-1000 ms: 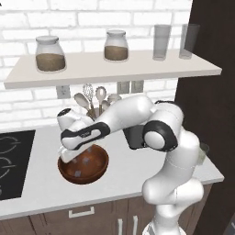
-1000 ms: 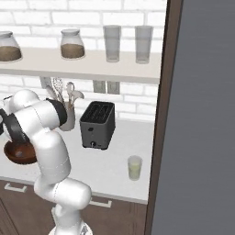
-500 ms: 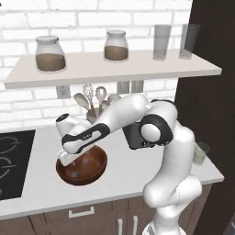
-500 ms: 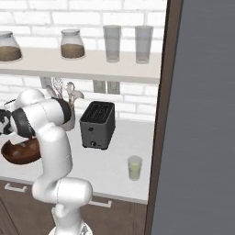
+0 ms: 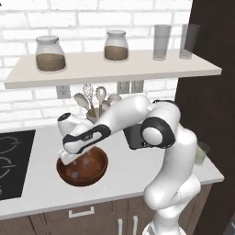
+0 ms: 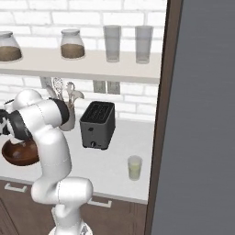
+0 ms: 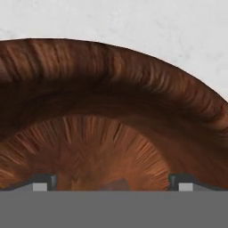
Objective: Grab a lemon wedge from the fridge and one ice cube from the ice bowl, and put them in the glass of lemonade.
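Ice bowl point(image 7: 111, 111), wide, shallow, reddish-brown wood, lay directly under the pincer point(image 7: 113, 183), wooden floor close beneath. Small dark fingertips point(image 7: 43, 182) spread wide, pinching nothing. Ice cubes point(image 5: 86, 161) seen as pale specks inside, near the white hand. Bowl sat on the pale grey counter point(image 5: 124, 170); short clear glass of lemonade point(image 6: 134, 167) stood well apart, near the grey fridge point(image 6: 202, 114).

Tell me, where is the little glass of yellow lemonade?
The small clear glass of pale yellow lemonade stands on the white counter near its front edge in the right base view, right of the black toaster, beside the tall grey fridge.
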